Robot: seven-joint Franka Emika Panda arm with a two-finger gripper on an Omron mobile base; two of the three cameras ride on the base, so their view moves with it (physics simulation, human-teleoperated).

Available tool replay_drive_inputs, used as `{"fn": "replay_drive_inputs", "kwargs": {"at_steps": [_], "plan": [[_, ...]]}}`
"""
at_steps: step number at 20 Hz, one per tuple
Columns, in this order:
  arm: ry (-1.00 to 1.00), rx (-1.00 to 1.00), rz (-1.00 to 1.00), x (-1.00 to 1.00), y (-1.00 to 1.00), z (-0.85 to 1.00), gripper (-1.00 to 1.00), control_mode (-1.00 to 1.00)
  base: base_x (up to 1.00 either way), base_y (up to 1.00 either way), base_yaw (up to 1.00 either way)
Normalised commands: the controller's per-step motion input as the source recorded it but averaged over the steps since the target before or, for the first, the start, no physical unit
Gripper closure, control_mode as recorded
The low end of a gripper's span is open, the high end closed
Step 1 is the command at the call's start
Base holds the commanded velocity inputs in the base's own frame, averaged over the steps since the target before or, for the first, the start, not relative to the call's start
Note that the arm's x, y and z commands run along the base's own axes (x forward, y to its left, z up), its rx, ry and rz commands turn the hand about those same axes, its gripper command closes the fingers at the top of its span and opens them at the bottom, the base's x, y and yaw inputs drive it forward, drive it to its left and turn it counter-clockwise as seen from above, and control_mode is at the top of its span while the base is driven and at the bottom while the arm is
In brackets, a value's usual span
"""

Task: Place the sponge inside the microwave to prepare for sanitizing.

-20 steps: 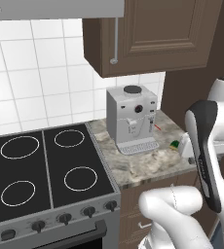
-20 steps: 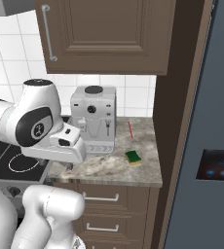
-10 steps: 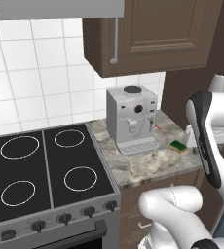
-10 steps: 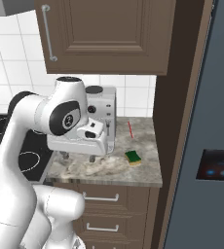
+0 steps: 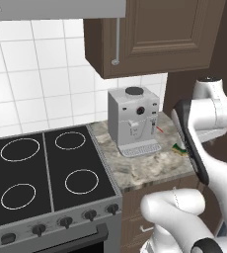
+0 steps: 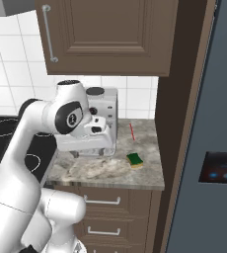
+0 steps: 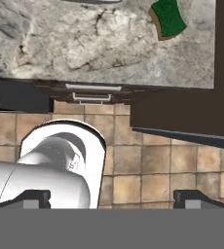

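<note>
The sponge (image 6: 134, 159), yellow with a green top, lies flat on the marble counter (image 6: 100, 170) to the right of the coffee machine. In the left base view the sponge (image 5: 180, 147) peeks out from behind my arm. Looking down from the hand, the sponge (image 7: 168, 18) sits at the upper right, on the counter near the dark side panel. My gripper (image 7: 114, 198) is open, its tips far apart with nothing between them, and it hovers above the counter's front edge, left of the sponge. The microwave is out of view.
A white coffee machine (image 5: 133, 121) stands at the back of the counter, with a thin red stick (image 6: 132, 132) beside it. A black cooktop (image 5: 41, 168) lies to the left. A wooden wall cabinet (image 6: 108, 34) hangs overhead, and a tall dark panel (image 6: 177, 123) closes the right side.
My arm has swung up and to the right, bringing the hand in front of the coffee machine. The sponge has not moved. The jaws stay open.
</note>
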Motion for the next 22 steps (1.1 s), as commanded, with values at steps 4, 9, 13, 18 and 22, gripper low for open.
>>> {"fn": "replay_drive_inputs", "kwargs": {"at_steps": [4, 9, 13, 18, 22], "plan": [[-0.07, 0.0, 0.12, 0.21, -0.27, -0.01, -1.0, -1.0, 0.0, 0.0, 0.0], [-0.03, 0.0, 0.09, 0.41, -0.32, -0.24, -1.0, -1.0, 0.0, 0.0, 0.0], [0.0, 0.0, 0.09, 0.45, -0.13, -0.26, -1.0, -1.0, 0.0, 0.0, 0.0], [0.0, 0.0, 0.07, 0.58, -0.02, -0.23, -1.0, -1.0, 0.0, 0.0, 0.0], [0.0, 0.0, 0.02, 0.64, -0.1, -0.27, -1.0, -1.0, 0.0, 0.0, 0.0]]}}
